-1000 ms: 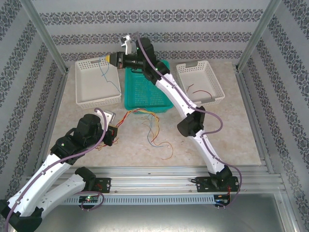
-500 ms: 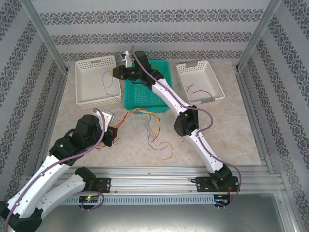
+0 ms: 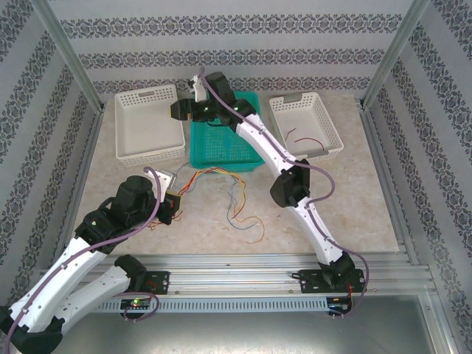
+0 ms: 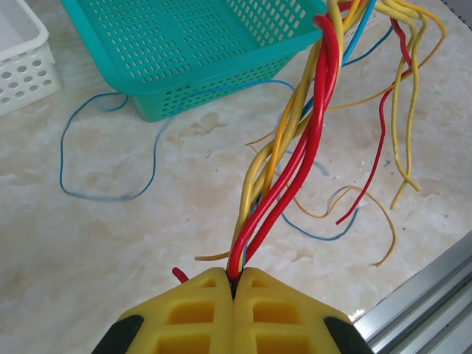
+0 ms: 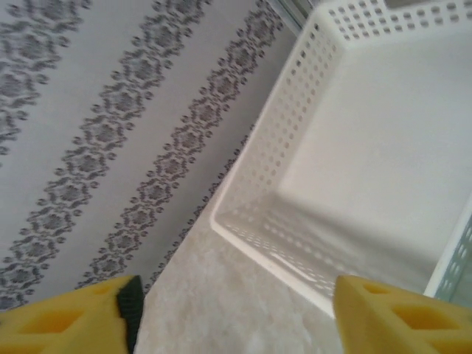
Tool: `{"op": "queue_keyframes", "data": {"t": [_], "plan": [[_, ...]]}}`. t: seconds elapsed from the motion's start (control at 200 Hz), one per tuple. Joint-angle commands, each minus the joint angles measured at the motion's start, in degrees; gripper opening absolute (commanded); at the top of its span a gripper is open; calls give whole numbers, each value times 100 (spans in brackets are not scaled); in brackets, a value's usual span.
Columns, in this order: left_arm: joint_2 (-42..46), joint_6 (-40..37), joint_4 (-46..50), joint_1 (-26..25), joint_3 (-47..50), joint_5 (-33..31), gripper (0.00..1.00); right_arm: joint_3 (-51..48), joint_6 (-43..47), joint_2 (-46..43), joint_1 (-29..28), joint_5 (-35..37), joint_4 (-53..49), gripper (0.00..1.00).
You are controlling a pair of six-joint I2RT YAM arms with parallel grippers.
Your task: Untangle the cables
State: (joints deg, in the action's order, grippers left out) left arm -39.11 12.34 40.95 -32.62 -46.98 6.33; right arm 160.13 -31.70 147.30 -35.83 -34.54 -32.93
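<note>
Left end effector [image 4: 234,284] clamps the cables [image 4: 295,147], right end effector [image 5: 232,317] gapes apart, and one hard tug could cinch the tangle tighter.

Bears on the pale marbled tabletop [image 3: 354,214] a white basket [image 3: 144,133], a teal basket [image 3: 221,147], another white basket [image 3: 295,118] and, nearer, loose cables [image 3: 234,193].

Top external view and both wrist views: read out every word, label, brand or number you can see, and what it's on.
No readable text anywhere.
The teal basket, left white basket, right white basket and cables carry no print.
The wallpaper has a floral pattern, no lettering.
</note>
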Motion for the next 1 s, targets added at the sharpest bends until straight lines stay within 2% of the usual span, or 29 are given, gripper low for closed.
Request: {"op": "queue_keyframes", "data": {"t": [0.0, 0.165, 0.225, 0.35, 0.46, 0.515, 0.605, 0.719, 0.869, 0.994], "plan": [[51, -31, 48, -69, 20, -113, 0, -194, 569, -1185, -42, 90, -329, 75], [-53, 74, 71, -72, -28, -25, 0, -1421, 1113, -2457, -273, 555, -485, 79], [-36, 195, 60, -69, -49, -14, 0, -2070, 1190, -3025, -355, 970, -469, 79], [-102, 554, -21, -70, -117, 140, 0, -4171, 875, -4461, -445, 1255, 256, 77], [-132, 966, -227, -69, -175, 191, 0, -5975, 474, -5554, -600, 927, 1108, 75], [-114, 1196, -518, -69, -88, 462, 0, -6790, 221, -5946, -754, 841, 1541, 73], [-163, 1611, -1058, -69, 83, 907, 0, -7723, 89, -6347, -1084, 796, 1989, 71], [-128, 1988, -1742, -70, 303, 1278, 0, -8657, 68, -6742, -1426, 1125, 2467, 67], [-168, 2272, -2392, -69, 560, 1527, 0, -9704, -304, -7037, -1453, 1426, 3425, 58], [-382, 2454, -2840, -76, 752, 1624, 0, -9938, -531, -6932, -1465, 1463, 3757, 53]]}}
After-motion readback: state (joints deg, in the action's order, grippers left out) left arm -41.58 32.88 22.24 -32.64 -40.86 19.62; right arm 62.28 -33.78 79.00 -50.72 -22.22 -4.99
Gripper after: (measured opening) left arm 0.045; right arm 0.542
